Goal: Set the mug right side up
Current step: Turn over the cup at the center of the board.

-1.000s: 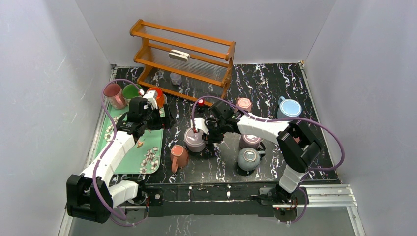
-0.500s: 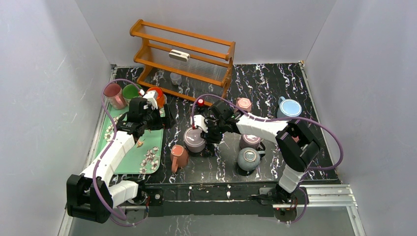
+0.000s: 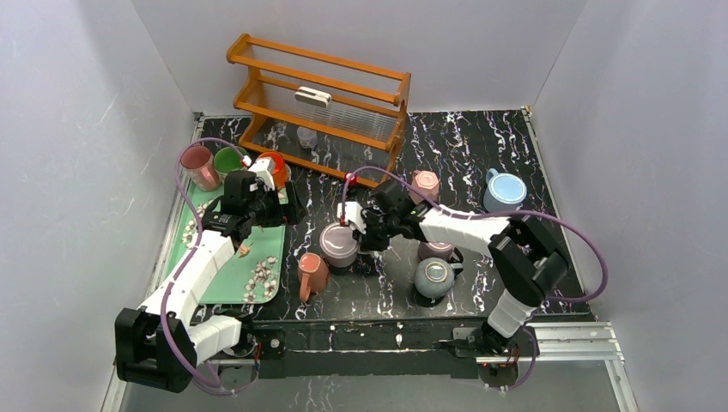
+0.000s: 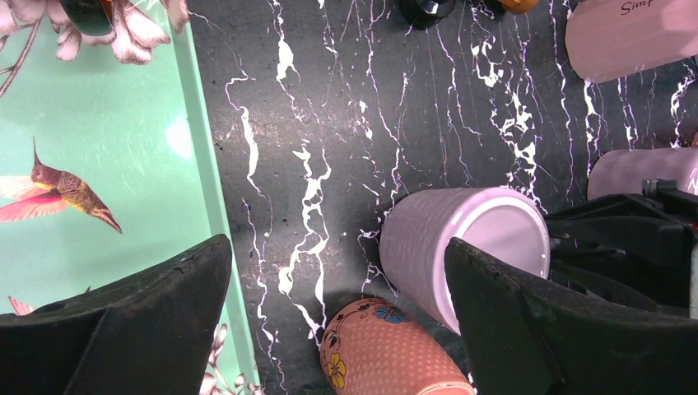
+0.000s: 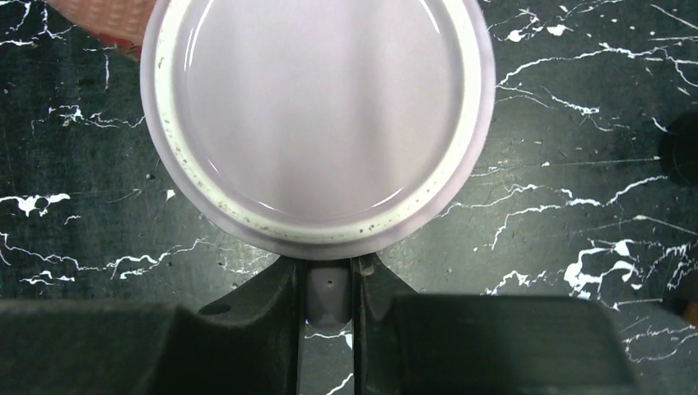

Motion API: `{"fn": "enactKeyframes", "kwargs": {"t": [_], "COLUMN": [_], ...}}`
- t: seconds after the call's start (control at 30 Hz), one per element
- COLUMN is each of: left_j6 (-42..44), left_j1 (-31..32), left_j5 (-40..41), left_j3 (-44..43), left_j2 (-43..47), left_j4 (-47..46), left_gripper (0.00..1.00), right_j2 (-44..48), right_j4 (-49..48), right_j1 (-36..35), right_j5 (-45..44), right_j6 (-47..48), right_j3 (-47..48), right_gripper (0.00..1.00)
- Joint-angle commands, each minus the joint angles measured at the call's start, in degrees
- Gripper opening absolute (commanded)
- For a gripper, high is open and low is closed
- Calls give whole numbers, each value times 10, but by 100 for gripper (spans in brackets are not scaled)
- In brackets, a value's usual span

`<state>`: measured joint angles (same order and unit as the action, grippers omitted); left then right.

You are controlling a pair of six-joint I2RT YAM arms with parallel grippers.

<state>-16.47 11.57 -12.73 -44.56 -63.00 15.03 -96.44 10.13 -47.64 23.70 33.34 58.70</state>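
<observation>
The lilac mug (image 3: 340, 243) stands upside down on the black marbled table, its flat base (image 5: 317, 115) facing up. My right gripper (image 3: 360, 232) reaches it from the right and is shut on its handle (image 5: 328, 292), which sits pinched between the two fingers; the gripper (image 5: 328, 276) shows in its own view. In the left wrist view the same mug (image 4: 461, 247) lies just inside my right-hand finger. My left gripper (image 4: 337, 255) hangs wide open above the table by the tray edge, holding nothing. The left gripper (image 3: 288, 206) is apart from the mug.
A pink flowered mug (image 3: 312, 273) lies close to the lilac mug's front left. Grey (image 3: 433, 276), purple (image 3: 438, 249), pink (image 3: 425, 182) and blue (image 3: 505, 189) mugs stand to the right. A green tray (image 3: 225, 257) lies left, a wooden rack (image 3: 322, 99) behind.
My right gripper's jaws have closed onto the lilac mug's handle. The left arm has not moved.
</observation>
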Motion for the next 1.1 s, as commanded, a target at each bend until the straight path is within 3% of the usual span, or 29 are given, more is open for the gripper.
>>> {"fn": "enactKeyframes", "kwargs": {"t": [0.0, 0.23, 0.5, 0.87, 1.07], "left_j6": [5, 0, -52, -102, -125], "left_j1": [2, 3, 3, 3, 3], "left_j5": [-8, -1, -71, -128, -166], "left_j3": [7, 3, -30, -75, -80], "left_j2": [13, 6, 12, 81, 121], "left_j4": [6, 6, 5, 20, 5], "left_gripper": [98, 98, 98, 97, 96], "right_j2": [71, 156, 259, 361, 375], "right_j4": [-82, -154, -214, -354, -367], "right_j1": [1, 0, 5, 6, 7], "right_j5": [10, -18, -51, -115, -151], "right_j6": [-27, -85, -156, -326, -409], "right_j3": [-60, -111, -151, -229, -214], "right_gripper": [1, 1, 1, 1, 1]}}
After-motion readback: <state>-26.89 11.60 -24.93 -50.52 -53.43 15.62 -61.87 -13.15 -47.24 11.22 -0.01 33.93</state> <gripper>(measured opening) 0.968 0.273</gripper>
